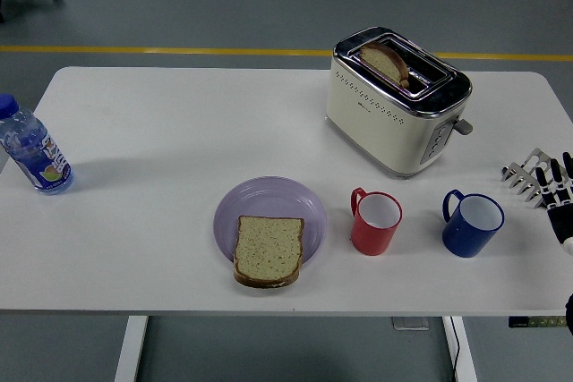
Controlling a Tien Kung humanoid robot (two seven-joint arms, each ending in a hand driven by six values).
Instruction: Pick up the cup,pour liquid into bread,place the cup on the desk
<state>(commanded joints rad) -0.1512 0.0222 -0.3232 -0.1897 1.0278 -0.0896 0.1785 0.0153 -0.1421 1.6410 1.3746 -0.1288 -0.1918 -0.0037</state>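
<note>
right hand nearest the blue cup

the right hand (548, 187) sits at the table's (161, 114) right edge, fingers spread and holding nothing. the blue cup (472, 223) stands upright just to its left, handle turned away toward the red cup (375, 222). the red cup stands between the blue one and the plate (269, 199), where the bread (267, 250) lies flat at the near rim. no left hand shows, so the reach looks like the right's, going leftward.
</note>
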